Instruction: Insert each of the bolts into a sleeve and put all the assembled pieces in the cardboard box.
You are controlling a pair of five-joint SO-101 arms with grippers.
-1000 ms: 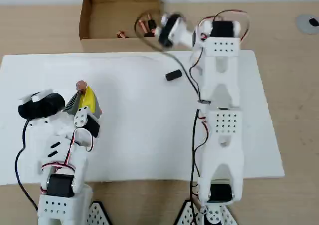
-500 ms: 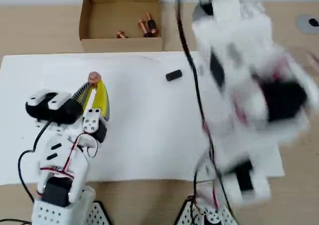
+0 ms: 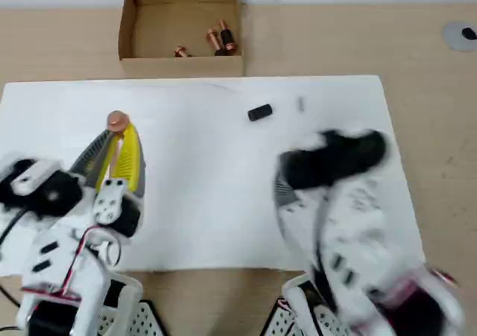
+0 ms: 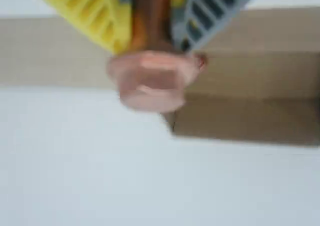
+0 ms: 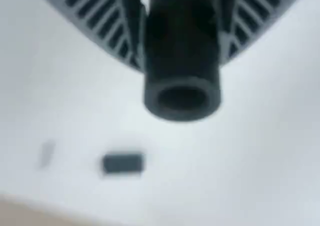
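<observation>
My left gripper (image 3: 115, 132) is shut on a copper bolt (image 3: 117, 120) over the left part of the white mat, its head sticking out past the yellow and grey fingers. In the left wrist view the bolt (image 4: 152, 80) juts from the left gripper (image 4: 152, 33), with the cardboard box (image 4: 250, 118) beyond. My right gripper (image 5: 182, 63) is shut on a black sleeve (image 5: 182, 85) with its open end outward. A second black sleeve (image 3: 259, 112) (image 5: 122, 163) lies loose on the mat. The right arm (image 3: 335, 165) is a blur at the near right.
The cardboard box (image 3: 138, 30) stands open beyond the mat's far edge, with assembled copper and black pieces (image 3: 221, 38) and a small copper piece (image 3: 181, 51) inside. The white mat (image 3: 201, 194) covers the middle of the wooden table.
The right arm has swung back from the box to the near right of the mat. The left arm has shifted a little to the left, still holding the bolt.
</observation>
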